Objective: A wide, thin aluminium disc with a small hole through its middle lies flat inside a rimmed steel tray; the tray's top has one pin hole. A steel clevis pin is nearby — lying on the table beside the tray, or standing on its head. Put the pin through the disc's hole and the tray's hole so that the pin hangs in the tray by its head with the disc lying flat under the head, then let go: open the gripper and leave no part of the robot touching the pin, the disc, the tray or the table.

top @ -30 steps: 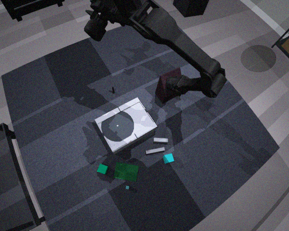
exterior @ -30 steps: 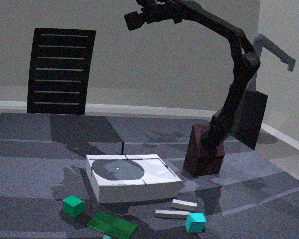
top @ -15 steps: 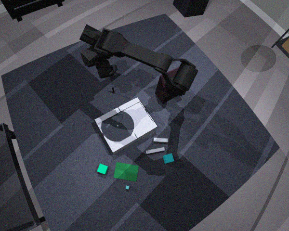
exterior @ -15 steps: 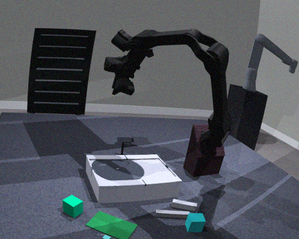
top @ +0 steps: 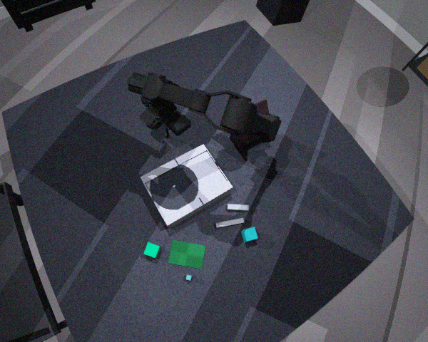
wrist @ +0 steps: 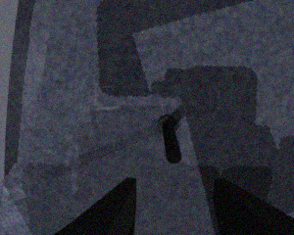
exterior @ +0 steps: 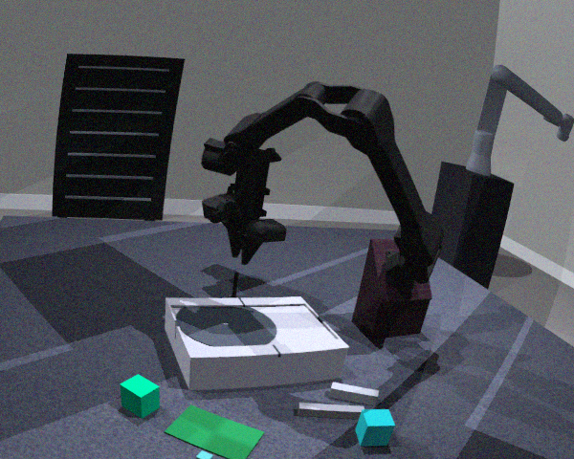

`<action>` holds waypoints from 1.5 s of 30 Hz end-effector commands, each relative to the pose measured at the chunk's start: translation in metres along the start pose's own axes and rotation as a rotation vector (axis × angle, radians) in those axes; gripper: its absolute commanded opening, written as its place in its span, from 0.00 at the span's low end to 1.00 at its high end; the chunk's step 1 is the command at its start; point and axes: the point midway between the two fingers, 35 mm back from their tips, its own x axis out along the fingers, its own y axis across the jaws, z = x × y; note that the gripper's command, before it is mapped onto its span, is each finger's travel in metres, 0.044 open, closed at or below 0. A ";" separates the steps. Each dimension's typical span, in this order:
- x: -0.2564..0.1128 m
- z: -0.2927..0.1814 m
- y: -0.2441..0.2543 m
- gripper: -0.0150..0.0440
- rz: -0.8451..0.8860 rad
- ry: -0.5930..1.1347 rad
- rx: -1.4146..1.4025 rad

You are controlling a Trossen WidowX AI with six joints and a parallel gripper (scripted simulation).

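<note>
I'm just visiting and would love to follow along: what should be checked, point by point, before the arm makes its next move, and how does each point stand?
1. Pin upright on the table, behind the tray in the exterior view: ok.
2. Gripper open, with a gap between its fingers: ok.
3. Pin between the fingers, ready to grasp: not ok; it stands below the fingertips.
4. Disc flat inside the tray: ok.
5. Disc's hole lined up with the tray's hole: cannot tell; a pale spot shows mid-disc, nothing more.
</note>
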 end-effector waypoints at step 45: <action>0.041 0.003 -0.001 0.25 0.017 -0.005 -0.013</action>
